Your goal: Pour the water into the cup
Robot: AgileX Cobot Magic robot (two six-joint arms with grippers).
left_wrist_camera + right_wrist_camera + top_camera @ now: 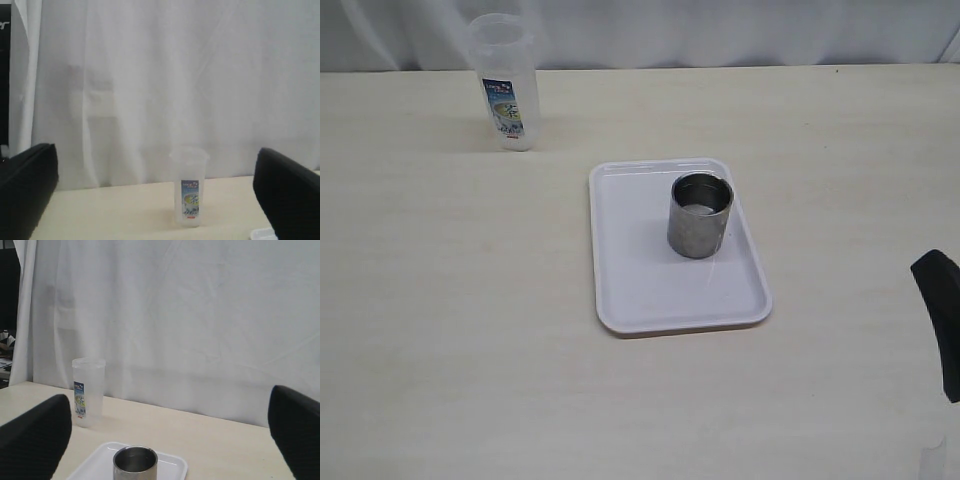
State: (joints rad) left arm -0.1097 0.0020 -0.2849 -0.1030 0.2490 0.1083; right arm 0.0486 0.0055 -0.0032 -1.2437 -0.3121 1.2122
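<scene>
The cup (700, 215), a short shiny steel tumbler, stands upright on the far right part of a white tray (630, 270). The right wrist view shows it too, cup (135, 464) on tray (172, 465). A tall translucent plastic container (505, 85) with a blue-yellow label stands at the far left of the table. Water does not show clearly in either vessel. My left gripper (157, 200) is open and faces the container (189, 187) from a distance. My right gripper (165, 440) is open, well back from the cup. One of its black fingers (940, 320) shows at the right edge.
The pale wooden table (450, 330) carries only the tray and the container (88, 390). A white curtain (720, 30) hangs behind the table's far edge.
</scene>
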